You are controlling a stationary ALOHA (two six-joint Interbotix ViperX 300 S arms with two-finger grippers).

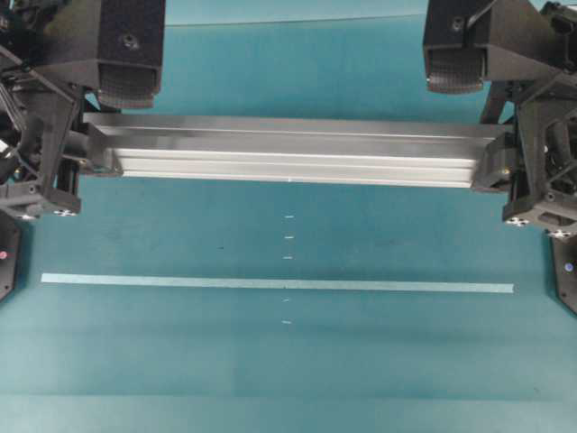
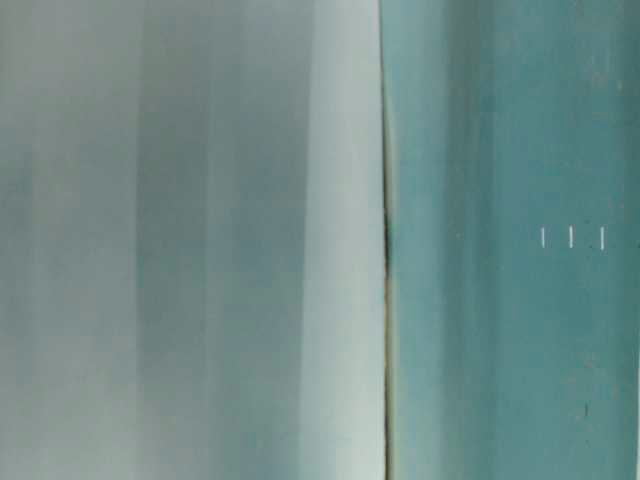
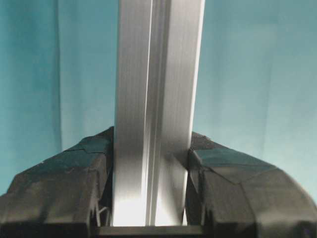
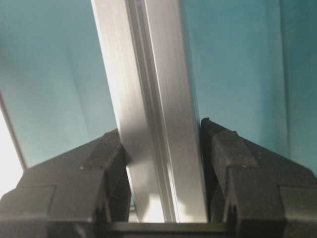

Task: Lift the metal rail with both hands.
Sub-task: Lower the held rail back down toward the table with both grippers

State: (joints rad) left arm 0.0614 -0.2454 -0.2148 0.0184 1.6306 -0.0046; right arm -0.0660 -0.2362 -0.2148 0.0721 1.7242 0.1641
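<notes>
The metal rail (image 1: 288, 152) is a long grooved silver bar running left to right across the upper middle of the overhead view, looming large and close to that camera. My left gripper (image 1: 97, 152) is shut on its left end, and my right gripper (image 1: 491, 162) is shut on its right end. In the left wrist view the metal rail (image 3: 156, 114) runs straight away between the black fingers (image 3: 74, 183), which press both its sides. In the right wrist view the metal rail (image 4: 151, 114) leans slightly left between the fingers (image 4: 233, 168). The table-level view shows neither rail nor grippers.
A thin pale tape strip (image 1: 278, 283) lies flat on the teal table (image 1: 288, 379), parallel to the rail and nearer the front. Small white marks (image 1: 288, 236) run down the table's middle. Both black arm bodies (image 1: 99, 45) fill the upper corners.
</notes>
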